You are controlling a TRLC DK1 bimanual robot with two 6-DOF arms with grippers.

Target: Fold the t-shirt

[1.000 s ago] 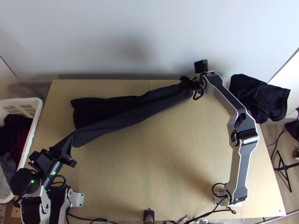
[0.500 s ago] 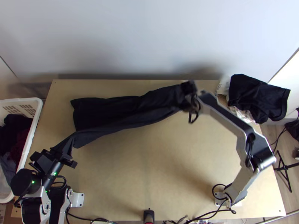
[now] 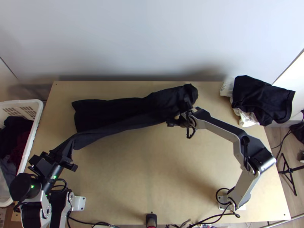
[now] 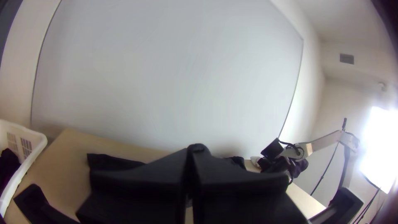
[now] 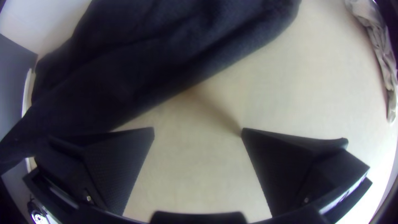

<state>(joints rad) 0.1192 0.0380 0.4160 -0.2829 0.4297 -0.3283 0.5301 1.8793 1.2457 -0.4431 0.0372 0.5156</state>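
Observation:
The black t-shirt (image 3: 125, 110) lies as a long, partly bunched strip across the back left and middle of the table. Its near left corner is drawn up into my left gripper (image 3: 62, 154), whose fingers are closed on it. In the left wrist view my left gripper (image 4: 190, 174) has its two fingers pressed together. Over the near edge of the shirt's right part is my right gripper (image 3: 178, 113). The right wrist view shows the right gripper (image 5: 198, 130) open, bare wood between its fingers and the dark cloth (image 5: 166, 54) beyond them.
A white basket (image 3: 34, 133) with clothes stands left of the table. At the back right, another black cloth (image 3: 262, 98) lies over a whitish bag (image 3: 247, 118). Bare wood (image 3: 152, 171) spans the near middle between the arm bases. A wall rises behind the table.
From the shirt's right end, my right gripper has moved nearer and slightly left. That end now lies uncovered on the table. The left gripper has stayed in place.

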